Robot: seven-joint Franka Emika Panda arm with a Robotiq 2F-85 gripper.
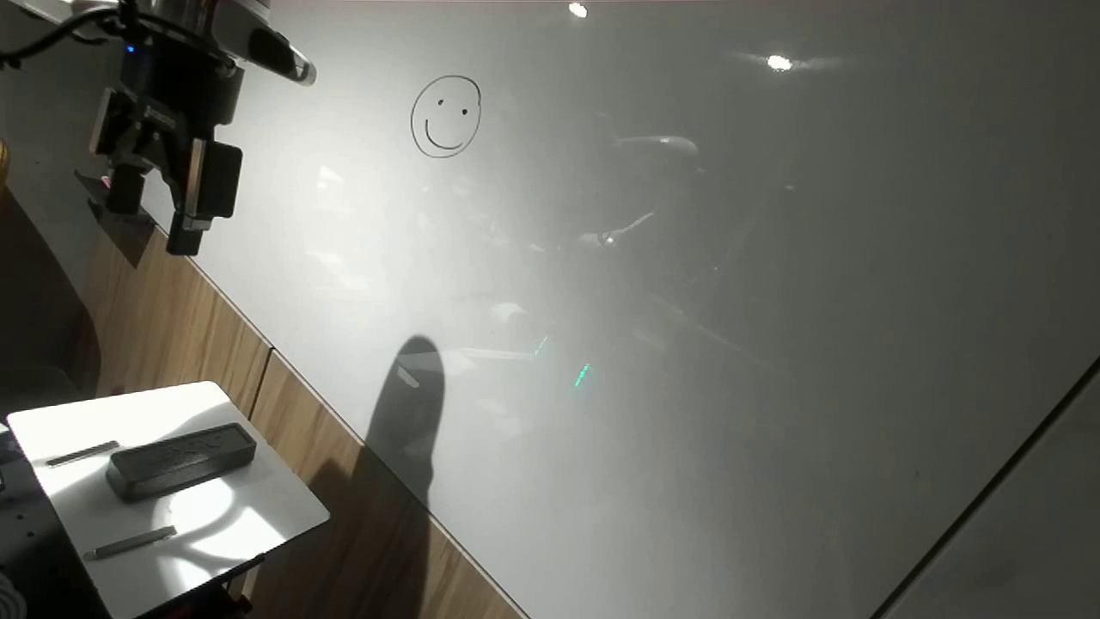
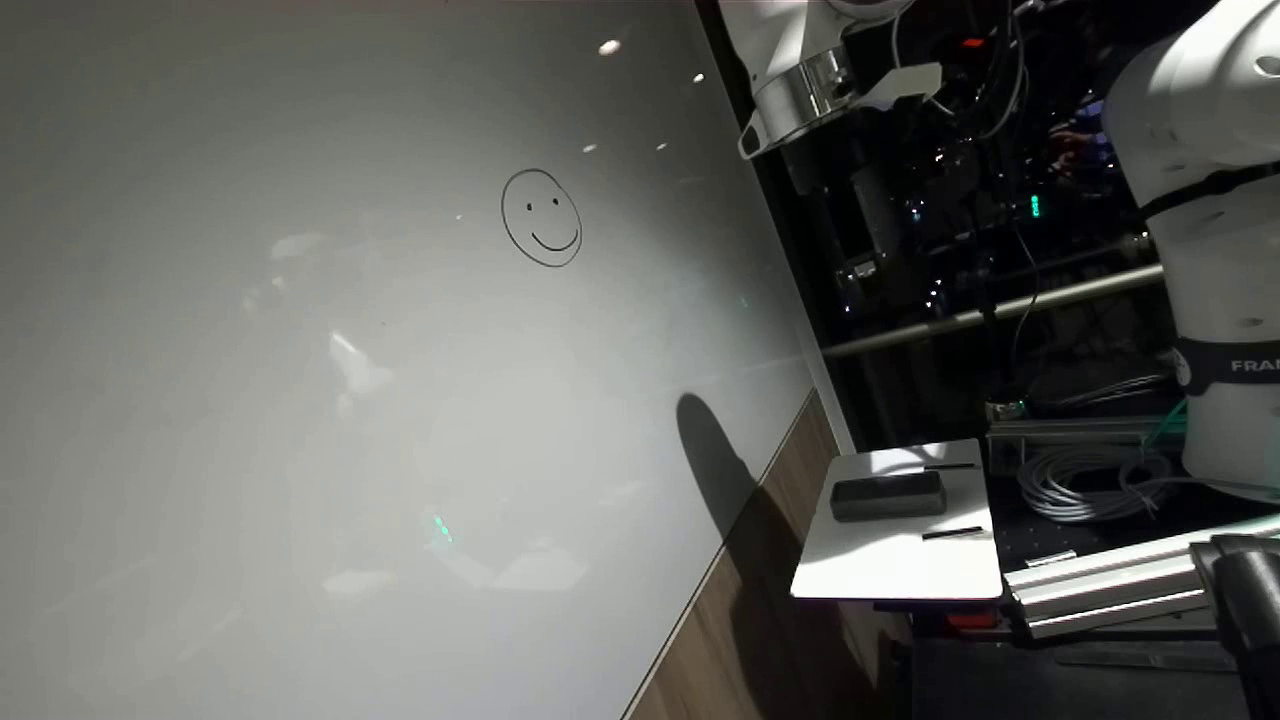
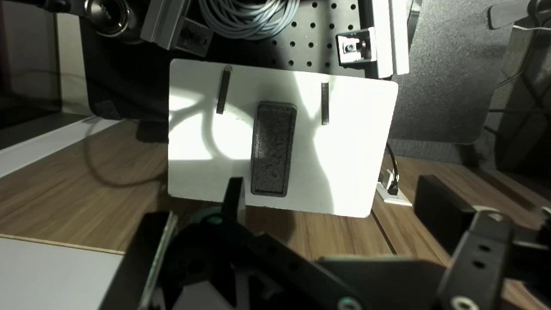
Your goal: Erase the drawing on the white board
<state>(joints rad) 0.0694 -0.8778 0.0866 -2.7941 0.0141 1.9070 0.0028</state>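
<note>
The drawing [image 1: 446, 148], a dark-outlined smiley face, is whole on the white board [image 1: 687, 430] in an exterior view. The same drawing [image 2: 555, 249] and white board [image 2: 250, 450] show in an exterior view as well. My gripper [image 1: 156, 219] hangs off the board's edge, pointing down, apart from the drawing. In the wrist view the gripper [image 3: 338, 202] stands open, its fingers wide apart with nothing between them. Beyond them a dark grey block [image 3: 273, 150], apparently an eraser, lies flat on the small white table top [image 3: 353, 172]. The drawing is outside the wrist view.
Two thin dark strips [image 3: 223, 90] [image 3: 325, 103] flank the block on the table top. Wood panelling [image 1: 198, 318] runs below the board. Metal rails [image 2: 1110, 590] and a coiled grey cable [image 2: 1075, 480] lie beside the arm's base. A wall outlet [image 3: 394, 196] has a plug in it.
</note>
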